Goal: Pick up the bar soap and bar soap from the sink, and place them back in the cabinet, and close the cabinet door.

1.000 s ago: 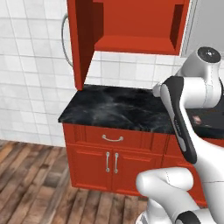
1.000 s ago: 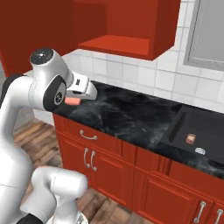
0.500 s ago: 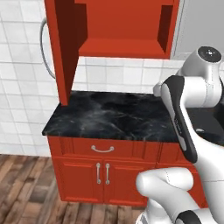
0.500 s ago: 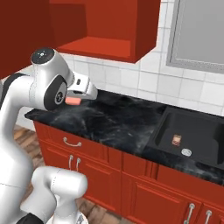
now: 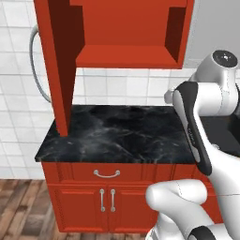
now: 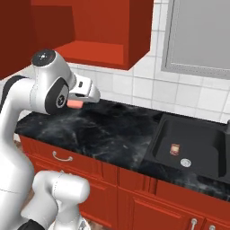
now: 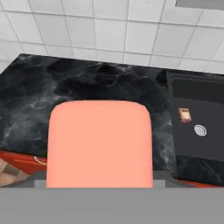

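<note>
My two-finger gripper (image 6: 76, 103) is closed on the salmon-pink rounded bar soap (image 7: 99, 142) above the black marble counter (image 5: 122, 133); raising it carelessly risks striking the bright red wall cabinet's (image 5: 126, 33) shelf edge.

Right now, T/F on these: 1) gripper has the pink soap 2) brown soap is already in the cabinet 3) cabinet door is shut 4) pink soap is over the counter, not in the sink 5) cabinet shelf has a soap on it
1) True. The gripper is shut on the pink soap.
2) False. The brown soap lies in the sink, near the drain.
3) False. The cabinet door stands open.
4) True. It hangs above the black counter, left of the sink.
5) False. The visible interior of the cabinet is bare red.
</note>
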### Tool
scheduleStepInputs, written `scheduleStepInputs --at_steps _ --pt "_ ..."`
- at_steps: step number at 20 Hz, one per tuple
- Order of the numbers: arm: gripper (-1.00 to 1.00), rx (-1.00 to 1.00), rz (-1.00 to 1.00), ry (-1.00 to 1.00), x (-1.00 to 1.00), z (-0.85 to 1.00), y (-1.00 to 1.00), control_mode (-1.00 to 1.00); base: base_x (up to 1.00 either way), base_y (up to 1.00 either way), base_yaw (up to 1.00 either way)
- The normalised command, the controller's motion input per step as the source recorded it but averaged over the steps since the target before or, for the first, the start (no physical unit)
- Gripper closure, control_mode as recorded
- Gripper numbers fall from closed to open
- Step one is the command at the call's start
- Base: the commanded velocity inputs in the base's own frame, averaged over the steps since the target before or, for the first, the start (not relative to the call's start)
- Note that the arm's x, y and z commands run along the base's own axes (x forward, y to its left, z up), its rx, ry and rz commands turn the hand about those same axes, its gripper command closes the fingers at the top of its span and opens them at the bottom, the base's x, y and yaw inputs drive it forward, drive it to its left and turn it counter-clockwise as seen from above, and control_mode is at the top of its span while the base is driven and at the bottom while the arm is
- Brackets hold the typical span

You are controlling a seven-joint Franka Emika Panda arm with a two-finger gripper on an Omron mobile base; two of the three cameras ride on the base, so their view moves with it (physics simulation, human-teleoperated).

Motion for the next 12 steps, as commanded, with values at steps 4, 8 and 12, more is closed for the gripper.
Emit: scheduleStepInputs --at_steps 4,8,12 --pt "1.0 0.0 0.0 0.0 0.0 0.0 0.0 1.0 0.53 0.15 -0.16" --pt "1.0 0.0 0.0 0.0 0.0 0.0 0.0 1.0 0.39 0.22 -0.14" --pt "1.0 0.0 0.0 0.0 0.0 0.0 0.0 1.0 0.27 0.26 -0.1"
